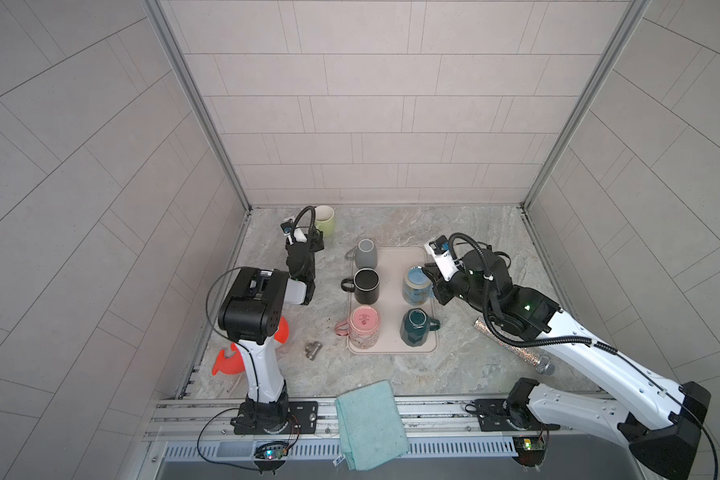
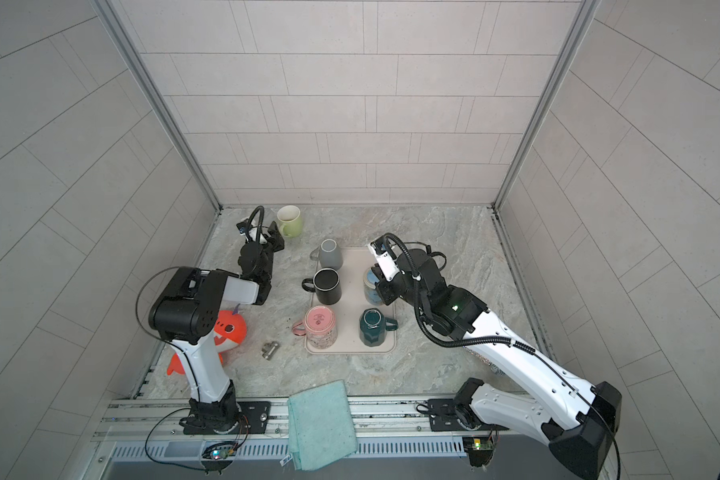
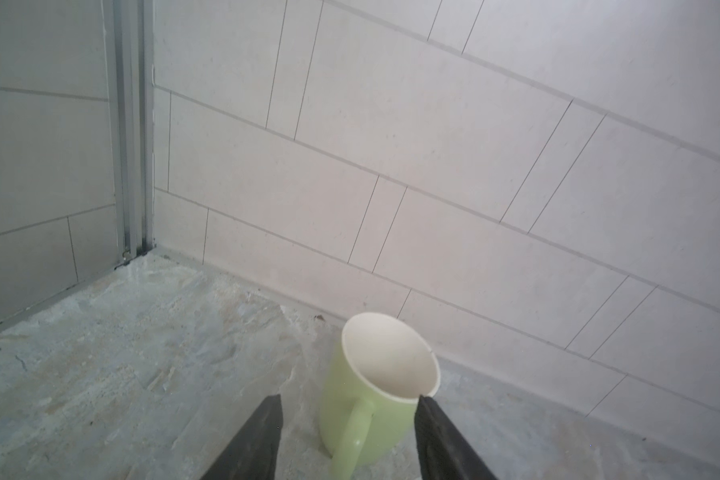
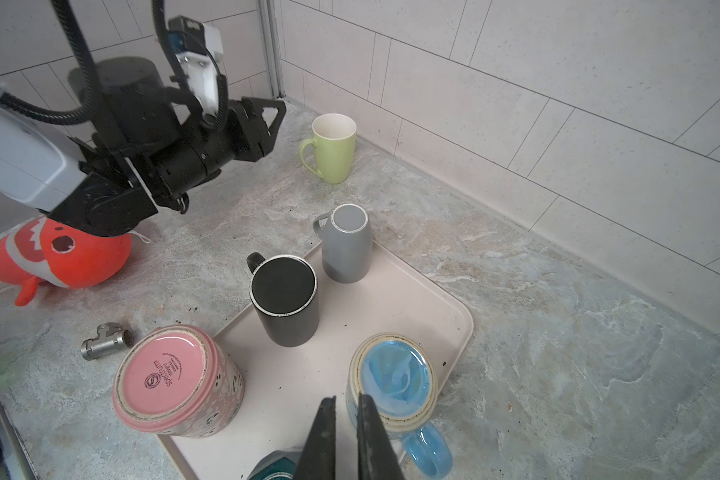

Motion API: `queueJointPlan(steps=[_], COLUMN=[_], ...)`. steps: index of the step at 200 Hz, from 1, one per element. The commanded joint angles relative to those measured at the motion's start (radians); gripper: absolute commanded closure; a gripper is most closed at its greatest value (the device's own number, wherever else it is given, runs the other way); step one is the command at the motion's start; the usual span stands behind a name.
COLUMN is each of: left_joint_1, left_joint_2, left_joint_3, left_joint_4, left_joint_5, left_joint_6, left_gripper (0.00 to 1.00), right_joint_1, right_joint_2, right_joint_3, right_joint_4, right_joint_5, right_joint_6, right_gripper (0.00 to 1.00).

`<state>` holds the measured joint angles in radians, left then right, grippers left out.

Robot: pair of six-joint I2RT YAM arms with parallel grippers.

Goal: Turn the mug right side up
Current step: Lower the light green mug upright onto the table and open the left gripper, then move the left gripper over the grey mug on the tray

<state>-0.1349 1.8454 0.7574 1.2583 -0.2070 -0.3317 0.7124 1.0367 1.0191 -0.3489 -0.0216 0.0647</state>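
Observation:
A pale green mug [image 1: 324, 220] [image 2: 289, 221] stands upright, mouth up, on the stone counter near the back wall. Its handle points toward my left gripper [image 3: 348, 401]. That gripper is open and holds nothing; in the right wrist view the left gripper [image 4: 273, 120] sits a short way back from the green mug [image 4: 333, 145]. My right gripper [image 4: 346, 398] [image 1: 427, 276] is shut and empty, hovering just beside an upside-down blue mug [image 4: 395, 378] on the beige tray [image 1: 391, 257].
The tray also holds an upside-down grey mug [image 1: 366, 253], a black mug [image 1: 365, 284], an upside-down pink mug [image 1: 363, 326] and an upside-down teal mug [image 1: 414, 328]. An orange plush fish [image 2: 225, 332], metal pipe fitting [image 1: 312, 349], teal cloth [image 1: 371, 424] and glittery microphone [image 1: 512, 345] lie around.

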Motion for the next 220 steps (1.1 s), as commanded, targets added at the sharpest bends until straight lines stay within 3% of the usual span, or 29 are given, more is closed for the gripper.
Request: queueJointPlan(steps=[1,25,43,64,93,111,127,146,175,206,220], left_joint_1=[0.007,0.006,0.003,0.003,0.007,0.021,0.034,0.048,0.076,0.082,0.081], left_joint_2=[-0.105,-0.226,-0.349,-0.498,-0.550,-0.493,-0.424,-0.348,-0.231,-0.070,-0.036], left_joint_3=[-0.047,-0.098,-0.098,0.010,0.361,0.559,0.692,0.777,0.848,0.975,0.957], left_joint_4=[0.061,0.032,-0.128,-0.590,-1.344,-1.652,-1.821,-1.904,-2.000,-2.193,-2.180], left_joint_5=[0.005,0.001,-0.004,-0.045,-0.027,0.095,0.268,0.435,0.645,0.830,0.903], left_joint_6=[-0.058,-0.089,-0.120,-0.165,-0.198,-0.199,-0.198,-0.208,-0.318,-0.367,-0.473], left_gripper=[0.44,0.44,0.44,0.44,0.44,0.38,0.35,0.34,0.34,0.32,0.31], right_joint_1=[-0.004,-0.003,-0.004,-0.004,-0.003,-0.004,-0.003,-0.003,-0.004,-0.003,-0.004], right_joint_2=[-0.027,-0.041,-0.049,-0.051,-0.037,-0.014,0.007,0.027,0.048,0.060,0.061], right_joint_3=[-0.018,-0.033,-0.042,-0.044,-0.011,0.031,0.069,0.098,0.124,0.140,0.146], right_joint_4=[0.030,0.041,0.044,0.043,0.011,-0.028,-0.066,-0.098,-0.131,-0.153,-0.156], right_joint_5=[-0.013,-0.017,-0.021,-0.032,-0.052,-0.058,-0.068,-0.073,-0.066,-0.043,-0.041], right_joint_6=[0.015,0.021,0.029,0.050,0.082,0.096,0.102,0.109,0.127,0.151,0.158], right_gripper=[0.88,0.87,0.87,0.85,0.83,0.82,0.81,0.81,0.80,0.77,0.77])
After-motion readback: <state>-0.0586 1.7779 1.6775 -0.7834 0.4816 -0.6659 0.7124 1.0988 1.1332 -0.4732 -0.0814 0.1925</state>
